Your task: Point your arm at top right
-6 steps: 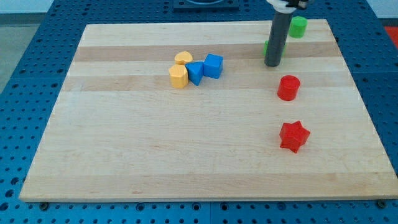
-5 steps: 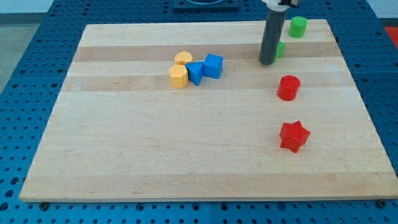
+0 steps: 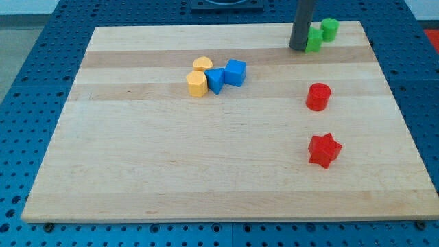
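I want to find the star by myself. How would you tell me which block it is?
Look at the wooden board and go to the view's right side. Two red blocks sit there, one above the other, well below my tip and the green blocks. The red star is the lower one, with pointy corners, while the red cylinder above it is round.

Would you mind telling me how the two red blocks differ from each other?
The red cylinder is round with a flat top, while the red star has pointed arms. The red cylinder lies nearer the view's top and my tip; the red star sits below it, nearer the view's bottom. Both share one red and stand alone.
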